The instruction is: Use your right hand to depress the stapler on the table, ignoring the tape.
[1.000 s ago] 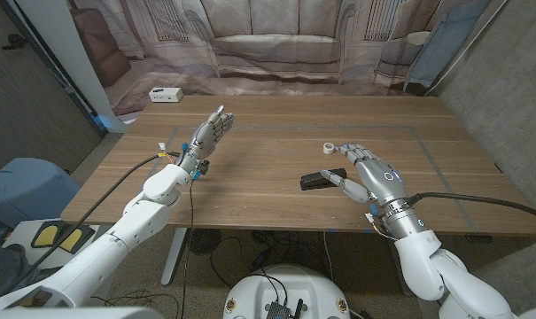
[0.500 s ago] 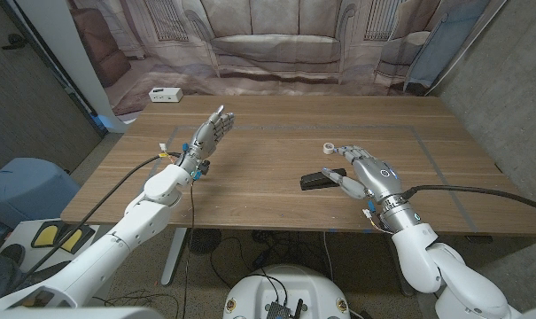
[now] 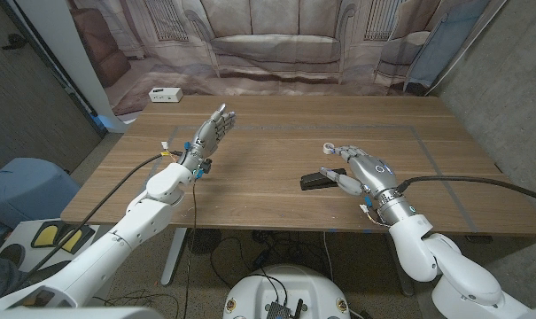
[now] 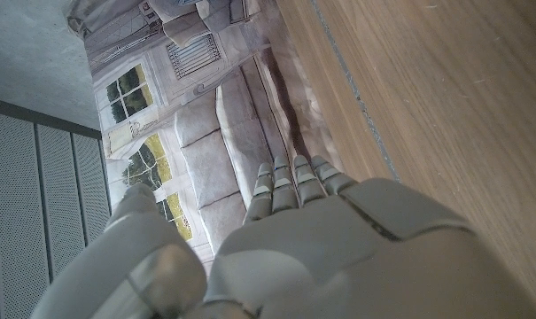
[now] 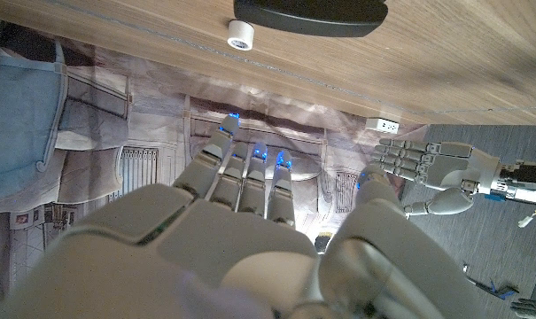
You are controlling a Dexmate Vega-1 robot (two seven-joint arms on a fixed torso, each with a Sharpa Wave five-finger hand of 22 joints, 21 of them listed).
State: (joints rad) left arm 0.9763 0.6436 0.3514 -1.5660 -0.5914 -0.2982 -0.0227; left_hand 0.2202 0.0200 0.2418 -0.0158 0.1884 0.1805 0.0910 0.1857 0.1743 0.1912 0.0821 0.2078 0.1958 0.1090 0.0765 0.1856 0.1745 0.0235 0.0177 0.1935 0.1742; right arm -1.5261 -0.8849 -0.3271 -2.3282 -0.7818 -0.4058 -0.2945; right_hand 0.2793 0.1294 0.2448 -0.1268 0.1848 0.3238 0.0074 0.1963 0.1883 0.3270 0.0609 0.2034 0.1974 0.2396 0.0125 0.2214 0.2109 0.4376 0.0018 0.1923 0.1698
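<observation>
The black stapler [image 3: 322,179] lies on the wooden table [image 3: 268,199], right of the middle; in the right wrist view the stapler [image 5: 309,16] sits beyond my fingertips. A small white tape roll [image 3: 329,147] stands just behind it, and that tape [image 5: 241,35] also shows beside the stapler. My right hand [image 3: 365,170] hovers just right of the stapler with fingers spread, holding nothing; its thumb reaches toward the stapler's right end, and whether it touches I cannot tell. My left hand [image 3: 210,133] is raised over the table's left part, fingers straight and apart, holding nothing.
A small white box [image 3: 166,94] sits at the table's far left corner. A printed backdrop hangs behind the table. A dark cable runs off my right forearm toward the right edge. My left hand [image 5: 436,173] also appears across the table from the right wrist.
My right forearm has swung a little toward the table's middle and the hand has turned slightly, staying beside the stapler. The left hand, stapler and tape have not moved.
</observation>
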